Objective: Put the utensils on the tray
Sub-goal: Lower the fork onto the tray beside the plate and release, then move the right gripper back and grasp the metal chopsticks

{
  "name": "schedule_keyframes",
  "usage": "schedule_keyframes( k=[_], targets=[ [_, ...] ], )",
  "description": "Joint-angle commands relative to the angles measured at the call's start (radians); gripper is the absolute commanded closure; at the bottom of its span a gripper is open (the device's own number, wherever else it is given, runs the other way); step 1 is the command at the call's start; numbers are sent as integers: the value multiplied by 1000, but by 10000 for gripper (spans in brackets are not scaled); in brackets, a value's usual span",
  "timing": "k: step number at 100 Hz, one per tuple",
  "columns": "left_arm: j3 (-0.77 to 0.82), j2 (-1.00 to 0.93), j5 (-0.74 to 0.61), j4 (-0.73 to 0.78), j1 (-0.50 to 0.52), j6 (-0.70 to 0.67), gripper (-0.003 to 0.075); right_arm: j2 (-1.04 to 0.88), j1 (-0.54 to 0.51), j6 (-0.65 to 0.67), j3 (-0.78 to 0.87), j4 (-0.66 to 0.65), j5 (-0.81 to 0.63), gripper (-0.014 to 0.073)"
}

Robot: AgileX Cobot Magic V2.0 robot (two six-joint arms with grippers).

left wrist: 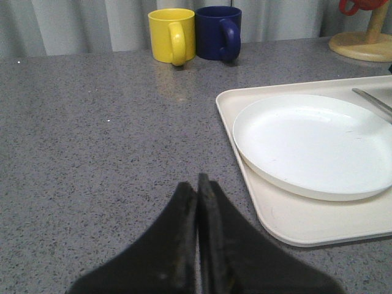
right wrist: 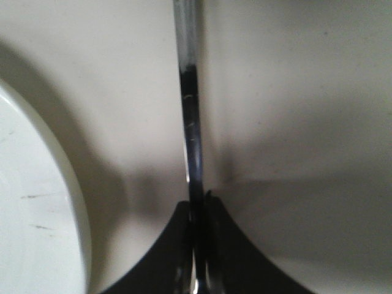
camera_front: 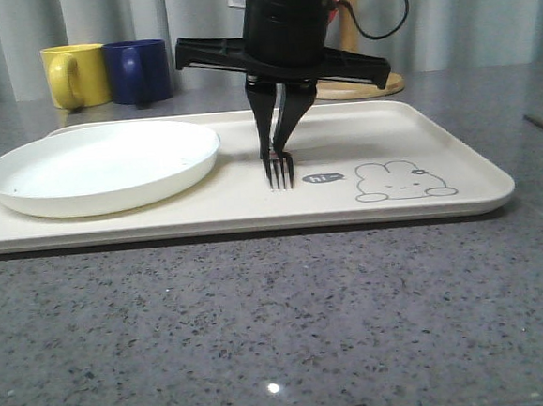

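Observation:
In the front view my right gripper [camera_front: 277,139] is shut on a silver fork [camera_front: 278,170], whose tines point down and forward and meet the cream tray [camera_front: 254,216] just left of the rabbit drawing [camera_front: 397,182]. The right wrist view shows the fork handle [right wrist: 189,116] running out from between the shut fingers [right wrist: 223,245] over the tray [right wrist: 294,92]. My left gripper [left wrist: 197,184] is shut on nothing, above bare table left of the tray [left wrist: 294,223]. A slim silver handle [left wrist: 373,103] lies past the plate; I cannot tell which utensil it belongs to.
A round white plate [camera_front: 99,165] fills the tray's left half. A yellow mug [camera_front: 73,76] and a blue mug [camera_front: 137,71] stand behind the tray on the left. A wooden stand [camera_front: 366,83] is behind the right arm. Grey tabletop [camera_front: 263,335] stretches in front.

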Motion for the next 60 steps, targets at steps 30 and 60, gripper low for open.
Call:
schedule_keyframes(
  k=[30, 60],
  targets=[
    [-25, 8, -71, -2, -5, 2, 739, -60, 0, -2, -27, -51, -25, 148],
    [-25, 8, -71, -2, -5, 2, 739, -193, -9, -111, -27, -131, 56, 148]
  ],
)
